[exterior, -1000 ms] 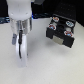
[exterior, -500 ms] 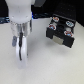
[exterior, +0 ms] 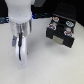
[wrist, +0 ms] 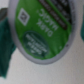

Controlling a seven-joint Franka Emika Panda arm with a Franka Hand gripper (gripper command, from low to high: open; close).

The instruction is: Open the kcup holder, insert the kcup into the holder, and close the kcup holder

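Note:
The kcup's green round top [wrist: 44, 27] with white print fills the wrist view, very close and tilted. Dark fingers [wrist: 3, 47] stand wide on both sides of it, so my gripper [exterior: 20, 52] is not shut on the kcup. In the exterior view the gripper hangs low over the white table on the exterior view's left, and its fingers hide the kcup. The kcup holder [exterior: 60, 31], a black box with pods showing on top, stands apart on the exterior view's right. Whether its drawer is open is too blurred to tell.
The white arm [exterior: 21, 12] rises above the gripper at the exterior view's upper left. White tabletop [exterior: 50, 65] lies between the gripper and the holder. Dark background [exterior: 45, 6] runs along the far edge.

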